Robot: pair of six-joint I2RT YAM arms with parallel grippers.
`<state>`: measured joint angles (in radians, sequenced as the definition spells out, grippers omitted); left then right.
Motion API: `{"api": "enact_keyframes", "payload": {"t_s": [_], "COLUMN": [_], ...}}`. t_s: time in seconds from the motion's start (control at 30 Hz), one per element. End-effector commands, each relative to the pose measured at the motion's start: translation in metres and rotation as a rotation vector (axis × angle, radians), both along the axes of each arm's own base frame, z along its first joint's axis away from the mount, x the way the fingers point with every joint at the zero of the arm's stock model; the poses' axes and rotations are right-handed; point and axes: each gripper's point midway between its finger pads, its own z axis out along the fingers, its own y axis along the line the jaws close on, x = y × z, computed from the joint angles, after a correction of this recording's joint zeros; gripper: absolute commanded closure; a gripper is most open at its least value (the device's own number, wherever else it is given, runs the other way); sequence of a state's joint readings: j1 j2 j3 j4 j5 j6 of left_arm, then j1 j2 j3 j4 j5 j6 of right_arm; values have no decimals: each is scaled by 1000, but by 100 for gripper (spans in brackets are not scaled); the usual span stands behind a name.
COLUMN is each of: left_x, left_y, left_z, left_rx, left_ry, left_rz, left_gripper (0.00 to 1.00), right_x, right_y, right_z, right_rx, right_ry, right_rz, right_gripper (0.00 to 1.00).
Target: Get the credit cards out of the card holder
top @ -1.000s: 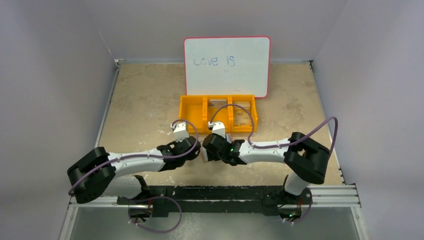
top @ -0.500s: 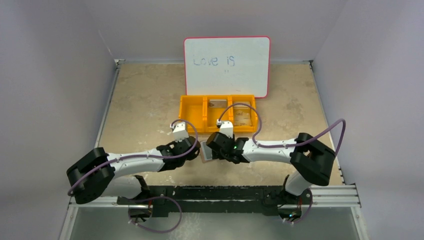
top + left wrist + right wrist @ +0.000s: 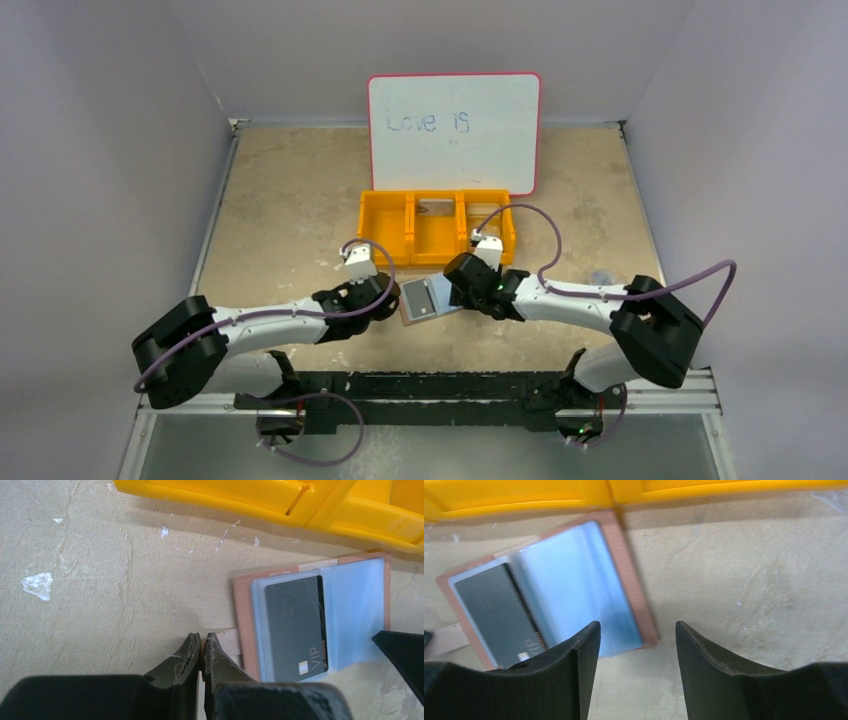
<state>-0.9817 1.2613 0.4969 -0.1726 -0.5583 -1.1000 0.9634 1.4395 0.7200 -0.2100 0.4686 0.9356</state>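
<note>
Beige, scuffed surface (image 3: 280,200) inside grey walls. A whiteboard (image 3: 453,130) leans at the back, with an orange tray (image 3: 385,222) just in front of it.

Card holder (image 3: 428,298): lies open and flat, clear pockets up, close to the tray's near wall and between the two hands. A black card (image 3: 295,625) sits in the left pocket, its lettering readable through the plastic. The right pocket shows only pale blue and looks empty.

Left hand (image 3: 202,652): fingers together, pinched on a pale strap (image 3: 227,640) that sticks out of the holder's left edge, low against the surface. Judged purpose: to anchor the holder so it neither slides nor folds shut when a card is drawn.

Right hand (image 3: 636,645): fingers apart with nothing between them, hovering over the holder's right edge and the bare surface beside it. It looks free to go for the card.

Room for moving:
- The tray wall crowds the holder's far edge, so a pull that way is blocked.
- Bare surface lies to the right and toward the arm bases.
- I cannot tell which side the pocket opens on.
- The thin card lies flush under plastic, so a fingertip slide seems needed before any pinch.
</note>
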Motion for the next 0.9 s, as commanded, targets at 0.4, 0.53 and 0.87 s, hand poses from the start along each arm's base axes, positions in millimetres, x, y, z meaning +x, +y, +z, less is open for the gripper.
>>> {"api": "enact_keyframes", "payload": {"t_s": [0.4,0.53,0.87], "left_x": [12,15,24], "left_y": [-8,-13,-28], "left_z": [20,28,41], "left_rx": [-16,-19,-65], "left_ry": [-50,-63,-101], "left_rz": [-7,-20,-40], "left_gripper": [100,96,53], "right_x": [16,18,5], "right_y": [3,30,79], "right_z": [71,117,94], "right_rx": [166,306,534], "right_ry": [-128,-228,-106], "right_rz": [60,201,348], "right_gripper": [44,44,55]}}
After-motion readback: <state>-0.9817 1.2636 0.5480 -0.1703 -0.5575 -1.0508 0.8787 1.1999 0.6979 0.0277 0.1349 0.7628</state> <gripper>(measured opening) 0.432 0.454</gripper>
